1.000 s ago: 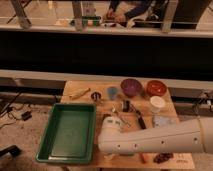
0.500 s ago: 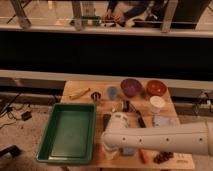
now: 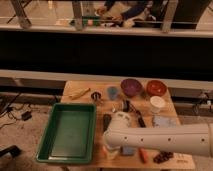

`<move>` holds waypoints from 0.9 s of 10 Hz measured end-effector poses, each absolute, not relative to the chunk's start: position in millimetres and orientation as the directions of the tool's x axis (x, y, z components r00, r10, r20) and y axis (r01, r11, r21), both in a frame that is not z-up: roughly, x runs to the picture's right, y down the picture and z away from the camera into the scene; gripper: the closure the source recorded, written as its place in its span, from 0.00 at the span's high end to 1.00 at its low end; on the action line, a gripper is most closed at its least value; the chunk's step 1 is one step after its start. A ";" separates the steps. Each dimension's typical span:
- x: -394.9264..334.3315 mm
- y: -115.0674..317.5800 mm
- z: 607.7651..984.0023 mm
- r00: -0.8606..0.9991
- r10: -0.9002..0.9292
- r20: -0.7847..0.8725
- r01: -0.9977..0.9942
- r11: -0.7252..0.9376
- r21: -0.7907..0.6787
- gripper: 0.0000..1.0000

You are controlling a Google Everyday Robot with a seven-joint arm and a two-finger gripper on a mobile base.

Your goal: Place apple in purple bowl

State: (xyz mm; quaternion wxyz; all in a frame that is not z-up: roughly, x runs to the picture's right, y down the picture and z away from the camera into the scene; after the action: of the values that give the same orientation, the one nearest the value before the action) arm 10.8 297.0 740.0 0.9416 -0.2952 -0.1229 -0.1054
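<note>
The purple bowl (image 3: 131,86) stands at the back of the wooden table (image 3: 75,100), left of a red-orange bowl (image 3: 156,87). My white arm (image 3: 165,139) reaches in from the right across the table's front. Its gripper (image 3: 111,151) hangs down at the arm's left end, near the front edge and just right of the green tray. It is far in front of the purple bowl. The apple does not show; the arm covers the front middle of the table.
A green tray (image 3: 67,132) fills the left front. A yellow object (image 3: 80,93) and a blue object (image 3: 113,92) lie at the back, dark tools (image 3: 127,106) mid-table. A white cup (image 3: 157,103) and pale blue cloth (image 3: 162,121) are right. A carrot (image 3: 143,155) and dark grapes (image 3: 162,157) lie at the front.
The arm's left end has shifted slightly to the right, away from the green tray. Nothing on the table has visibly moved.
</note>
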 end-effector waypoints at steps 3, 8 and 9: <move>12.3 297.0 738.8 0.948 -0.124 0.293 0.270 0.802 -0.532 0.11; 21.6 274.2 716.6 0.904 0.026 0.427 0.232 0.808 -0.541 0.08; 21.0 266.0 707.1 0.885 0.055 0.462 0.231 0.810 -0.539 0.08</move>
State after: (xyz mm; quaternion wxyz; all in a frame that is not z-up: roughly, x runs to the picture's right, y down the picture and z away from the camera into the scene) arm 21.0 266.0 707.1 0.9220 -0.3042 -0.2348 -0.0476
